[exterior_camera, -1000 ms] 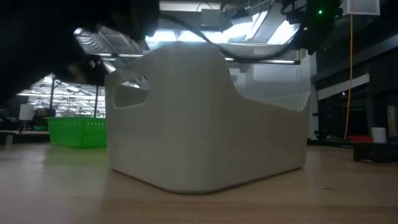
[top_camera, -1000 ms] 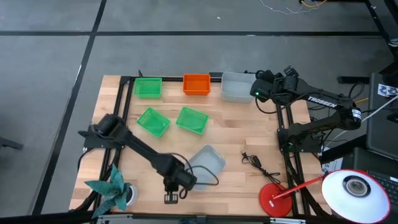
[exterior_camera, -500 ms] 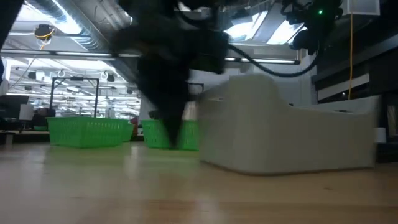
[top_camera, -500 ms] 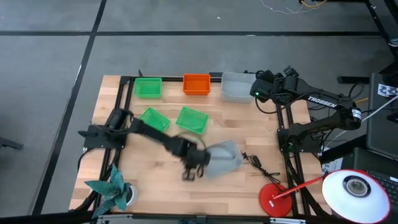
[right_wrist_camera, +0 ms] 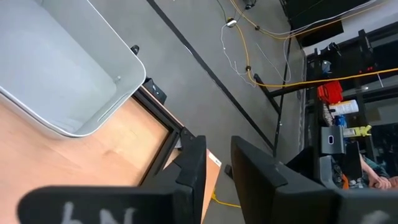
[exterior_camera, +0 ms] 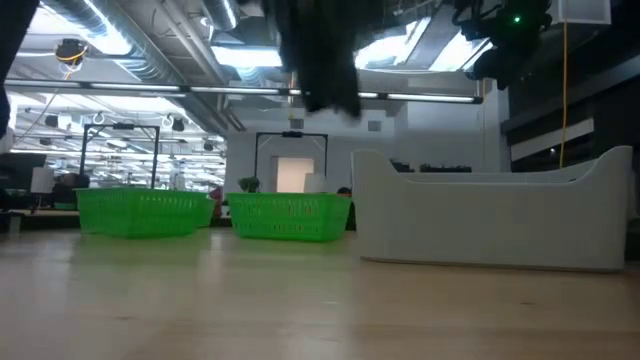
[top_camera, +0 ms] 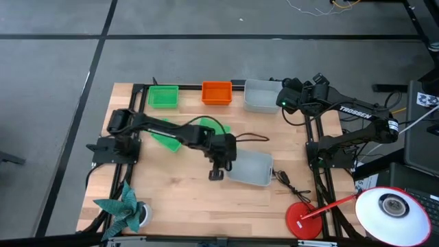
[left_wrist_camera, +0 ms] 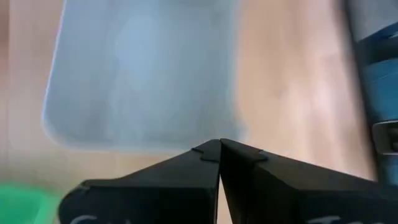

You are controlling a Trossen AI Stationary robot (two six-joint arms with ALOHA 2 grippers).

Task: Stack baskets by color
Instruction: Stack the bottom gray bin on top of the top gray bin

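Since a second ago, the left gripper has shoved the loose grey basket from the table's front toward centre-right; its fingers are pressed together, holding nothing. The right gripper, fingers slightly apart and empty, waits by the rear grey basket. Light, stiff and slippery by the look of it, the basket would best be pinched at a rim wall.

Floor: was grey concrete all around the table, with dark seam lines crossing it.
Table: was light wood planks on a black metal frame.
Ceiling: the low view showed exposed silver ducts and long strip lights, pretty industrial looking.
Back of room: had a bright doorway in a dark frame, plus rows of racks off to one side.
Cables: yellow cords ran over the floor, and one yellow cable hung down a dark wall.
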